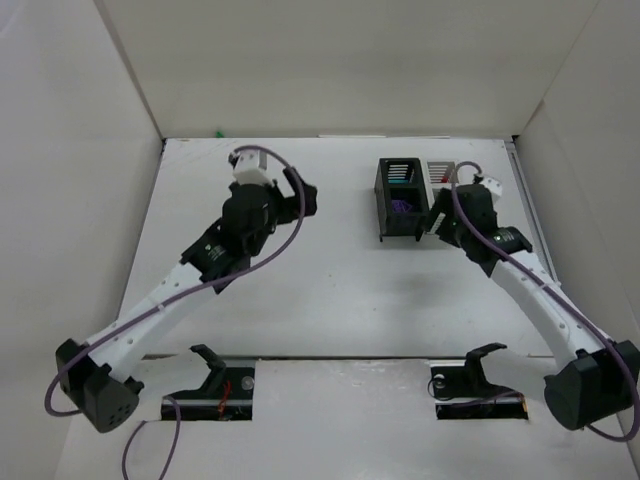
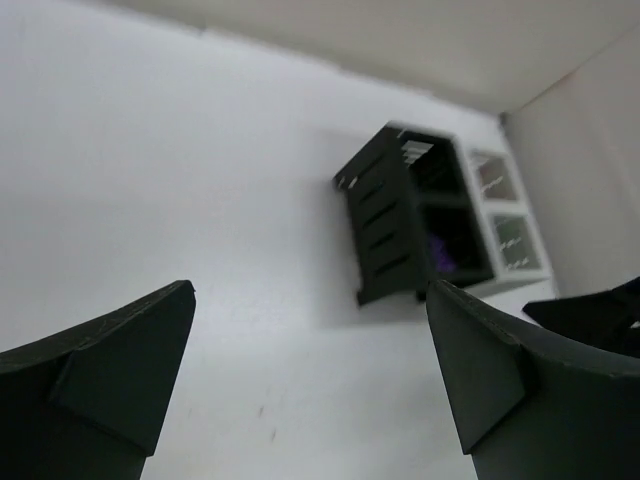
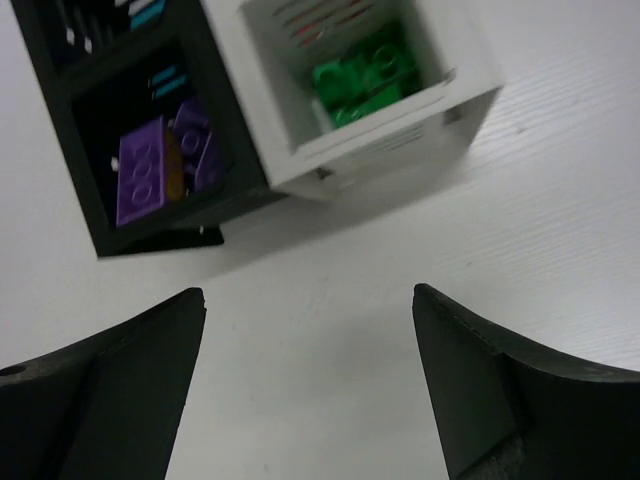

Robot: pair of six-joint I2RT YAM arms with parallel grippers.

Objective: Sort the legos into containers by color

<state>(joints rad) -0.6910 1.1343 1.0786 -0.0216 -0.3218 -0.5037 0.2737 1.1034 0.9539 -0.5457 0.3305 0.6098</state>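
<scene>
The black bin [image 1: 398, 198] and the white bin [image 1: 440, 172] stand joined at the table's far right. In the right wrist view the black bin [image 3: 60, 150] holds purple legos [image 3: 140, 180], with teal showing through its slats. The white bin [image 3: 270, 110] holds green legos [image 3: 365, 75], with red showing through its far slats. My right gripper [image 3: 308, 292] is open and empty just in front of the bins, also in the top view [image 1: 440, 222]. My left gripper [image 2: 310, 290] is open and empty, left of the black bin [image 2: 385, 225], also in the top view [image 1: 303, 197].
White walls enclose the table on the left, back and right. A small green speck [image 1: 218, 131] lies at the foot of the back wall. Two black brackets [image 1: 210, 365] [image 1: 470, 365] sit by cutouts at the near edge.
</scene>
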